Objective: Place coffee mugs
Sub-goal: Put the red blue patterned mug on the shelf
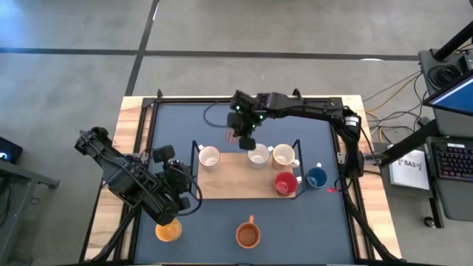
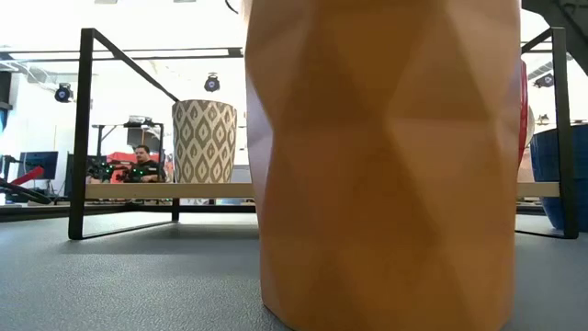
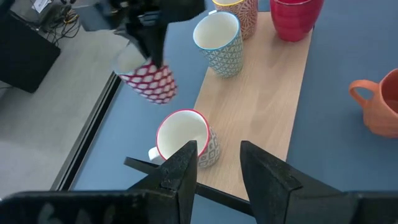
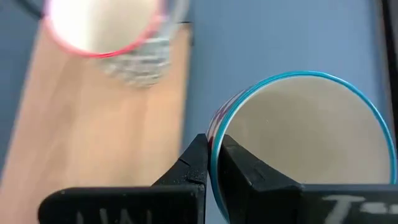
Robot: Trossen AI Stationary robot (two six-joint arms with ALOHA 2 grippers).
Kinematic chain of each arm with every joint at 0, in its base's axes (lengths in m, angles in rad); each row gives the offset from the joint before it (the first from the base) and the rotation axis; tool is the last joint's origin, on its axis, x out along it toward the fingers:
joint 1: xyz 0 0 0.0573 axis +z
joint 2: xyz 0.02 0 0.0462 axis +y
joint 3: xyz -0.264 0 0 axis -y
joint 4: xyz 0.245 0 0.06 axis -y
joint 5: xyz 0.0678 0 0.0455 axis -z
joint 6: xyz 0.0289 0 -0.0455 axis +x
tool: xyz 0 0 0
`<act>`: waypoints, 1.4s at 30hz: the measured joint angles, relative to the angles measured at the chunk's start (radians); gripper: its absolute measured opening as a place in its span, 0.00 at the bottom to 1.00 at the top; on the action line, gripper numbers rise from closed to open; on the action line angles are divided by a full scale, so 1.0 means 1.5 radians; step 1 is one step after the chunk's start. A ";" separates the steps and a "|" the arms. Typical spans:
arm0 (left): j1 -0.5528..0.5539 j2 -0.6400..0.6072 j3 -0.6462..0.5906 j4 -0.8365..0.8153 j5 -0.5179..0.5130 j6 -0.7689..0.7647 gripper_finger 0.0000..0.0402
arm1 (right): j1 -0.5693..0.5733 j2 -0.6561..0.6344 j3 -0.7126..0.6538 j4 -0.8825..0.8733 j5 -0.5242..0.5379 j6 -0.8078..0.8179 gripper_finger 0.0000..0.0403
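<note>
A wooden board (image 1: 229,185) in a black frame lies on the blue mat. On it stand two white mugs (image 1: 209,157) (image 1: 258,155), a cream mug (image 1: 284,155) and a red mug (image 1: 285,182). A blue mug (image 1: 316,177) stands beside its right end. Two orange mugs (image 1: 168,230) (image 1: 248,235) stand on the mat near the front edge. My right gripper (image 1: 242,139) is shut on a red-patterned white mug (image 3: 152,81) just beyond the board's far edge. My left gripper (image 3: 217,168) is open and empty over the board's left end. My right gripper pinches the patterned mug's wall at its teal rim (image 4: 214,134), one finger (image 4: 242,168) inside the mug and one (image 4: 193,165) outside. The fingers come from above, pointing down. The mug hangs below them, mouth up and a little tilted, over the mat.
The black frame's posts (image 1: 195,151) and rails stand around the board. One orange mug (image 2: 386,156) fills the low view, a patterned mug (image 2: 204,138) shows behind it on the board. A person sits in the room far behind.
</note>
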 joint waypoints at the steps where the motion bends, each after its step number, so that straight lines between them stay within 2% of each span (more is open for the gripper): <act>1: 0.000 0.000 0.000 0.000 0.000 0.000 0.26 | 0.012 0.000 0.008 -0.010 0.001 -0.012 0.03; 10: 0.000 0.000 0.000 0.000 0.000 -0.003 0.26 | 0.082 0.000 0.055 -0.106 0.007 -0.102 0.03; 22: -0.001 0.000 0.000 0.000 0.000 -0.008 0.26 | 0.159 0.000 0.013 -0.121 0.006 -0.237 0.03; 28: -0.001 0.000 0.000 0.000 0.000 -0.008 0.26 | 0.162 0.000 0.010 -0.114 0.030 -0.238 0.03; 42: -0.001 0.000 0.000 0.000 0.000 -0.008 0.26 | 0.164 0.000 -0.030 -0.093 0.024 -0.246 0.08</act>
